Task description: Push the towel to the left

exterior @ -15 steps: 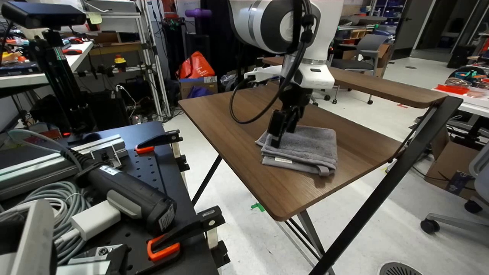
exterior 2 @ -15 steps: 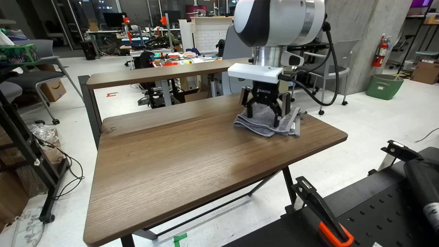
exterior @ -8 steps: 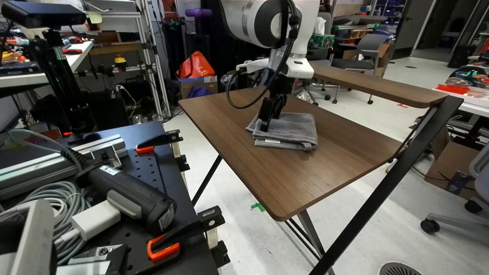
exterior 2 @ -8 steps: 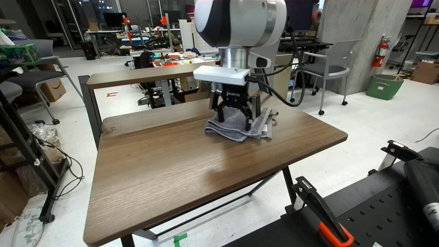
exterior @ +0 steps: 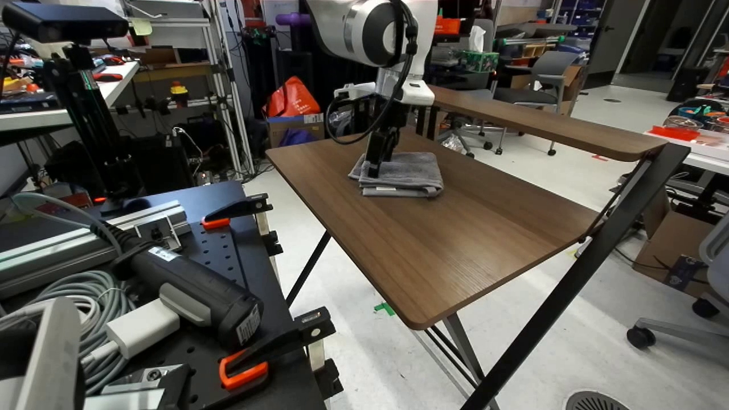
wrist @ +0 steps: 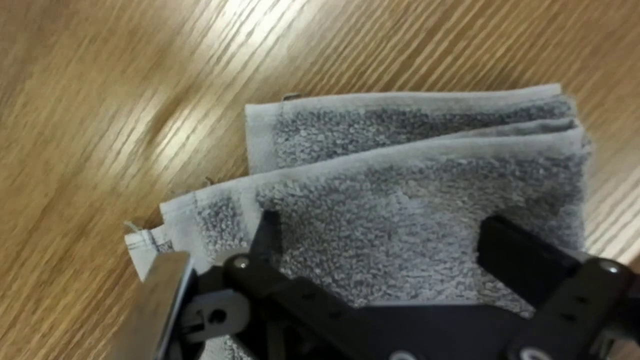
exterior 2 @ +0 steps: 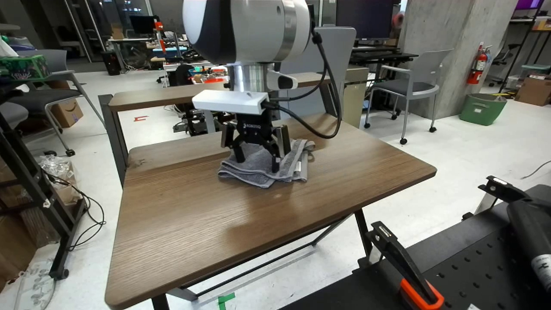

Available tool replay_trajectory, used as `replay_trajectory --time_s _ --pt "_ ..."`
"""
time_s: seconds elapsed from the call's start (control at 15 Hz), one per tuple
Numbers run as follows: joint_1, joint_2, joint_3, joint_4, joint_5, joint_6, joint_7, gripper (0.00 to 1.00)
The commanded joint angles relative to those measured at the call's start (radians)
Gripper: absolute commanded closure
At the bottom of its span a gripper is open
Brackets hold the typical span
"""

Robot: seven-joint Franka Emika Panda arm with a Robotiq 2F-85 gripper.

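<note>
In an exterior view, nearest: orange-and-black clamp (exterior 2: 405,260) on a dark worktop (exterior 2: 357,290). Then the bench (exterior 2: 185,224), grey folded towel (exterior 2: 256,174) lying near its middle. End effector (exterior 2: 258,166) pointing down onto the towel — jaws wide apart, nothing pinched. Farther off: green bin (exterior 2: 482,108), fire extinguisher (exterior 2: 477,69) by a concrete column (exterior 2: 443,30).

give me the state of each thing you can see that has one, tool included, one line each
Grey terry-cloth towel, folded, layers uneven.
Black two-fingered tool, open, its tips apart, apparently resting on the towel.
Brown wood-grain table, upright, with the towel lying on it.
Grey cable, wound in loops.
Green plastic bin, upright, contents hidden.
Red cylindrical fire extinguisher, upright.
</note>
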Motion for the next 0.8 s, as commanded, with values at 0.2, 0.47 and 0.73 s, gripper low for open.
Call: replay_trajectory --time_s 0.2,0.47,0.73 --pt "0.053 0.072 0.016 0.115 -0.051 -0.069 0.026 0.0" --pt "0.072 0.005 0.008 0.09 -0.086 -0.076 0.021 0.0" --pt "0.067 -0.137 0.026 -0.004 -0.118 -0.072 -0.02 0.0"
